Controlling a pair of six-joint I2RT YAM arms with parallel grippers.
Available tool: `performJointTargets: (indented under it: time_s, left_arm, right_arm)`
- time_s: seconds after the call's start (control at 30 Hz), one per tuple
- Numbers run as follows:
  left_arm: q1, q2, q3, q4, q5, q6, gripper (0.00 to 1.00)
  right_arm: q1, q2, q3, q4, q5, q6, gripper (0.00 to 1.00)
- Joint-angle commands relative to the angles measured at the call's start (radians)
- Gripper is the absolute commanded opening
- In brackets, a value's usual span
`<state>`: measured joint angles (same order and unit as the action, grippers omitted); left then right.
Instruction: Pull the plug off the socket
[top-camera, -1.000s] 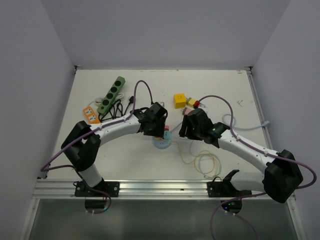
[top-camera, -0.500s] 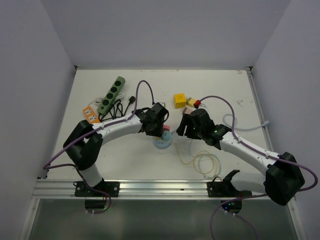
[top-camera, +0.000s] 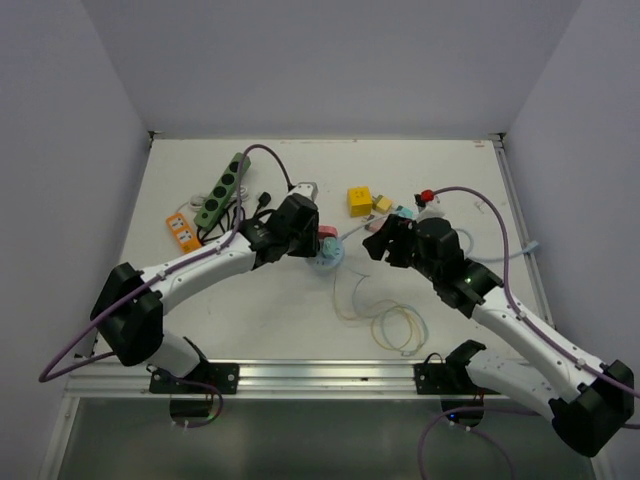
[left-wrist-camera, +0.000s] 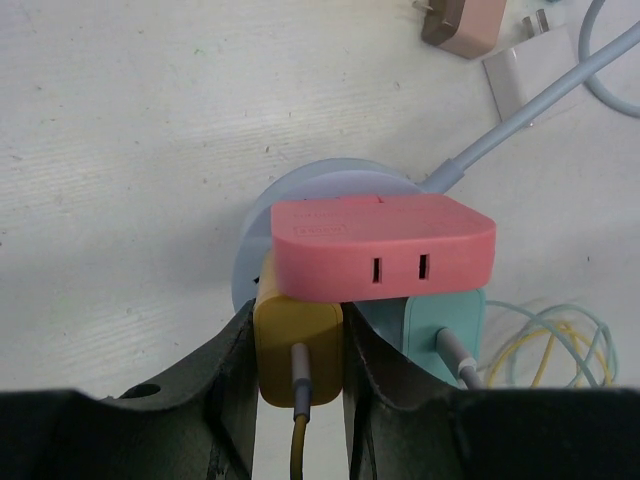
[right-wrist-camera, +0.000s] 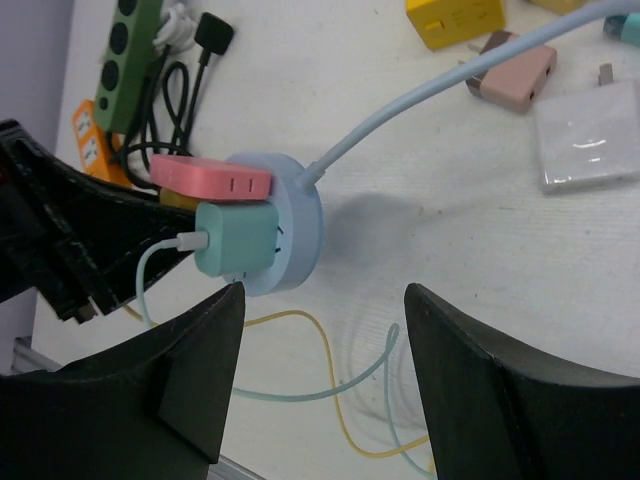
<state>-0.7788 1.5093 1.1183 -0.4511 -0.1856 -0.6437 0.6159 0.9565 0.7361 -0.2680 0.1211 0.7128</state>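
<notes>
- Left wrist view: left end effector (left-wrist-camera: 298, 352) was clamped on the yellow plug (left-wrist-camera: 298, 320), which sat seated in the round blue socket (left-wrist-camera: 300, 190) just ahead of it.
- Pink plug (left-wrist-camera: 385, 245) lay just above that end effector, and teal plug (left-wrist-camera: 445, 320) just to its right.
- Right end effector (right-wrist-camera: 322, 295) stood open and held nothing, with the socket just ahead.
- Handling note: pull straight back along the pins. The light socket probably needed bracing.

A round pale-blue socket (left-wrist-camera: 325, 185) hangs lifted above mid-desk (left-wrist-camera: 120, 120), its pale-blue cable (left-wrist-camera: 520, 115) trailing away. Three plugs are seated in its face: a flat pink plug (left-wrist-camera: 380, 245) on top, a teal plug (left-wrist-camera: 445, 320) below, and beside that a yellow plug (left-wrist-camera: 295, 320) pinched between the left claw (left-wrist-camera: 297, 350) fingers.
</notes>
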Motion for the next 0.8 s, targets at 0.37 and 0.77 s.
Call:
performJointTargets:
  time_s: [0.37, 0.77]
  left_arm:
    - [0.007, -0.199, -0.041, 0.347, 0.037, 0.092, 0.0]
    - [0.007, -0.251, -0.1, 0.422, 0.049, -0.057, 0.0]
  right_arm:
    - [-0.001, -0.026, -0.001, 0.088, -0.064, -0.115, 0.68]
    - [-0.001, 0.07, -0.03, 0.303, -0.212, -0.09, 0.72]
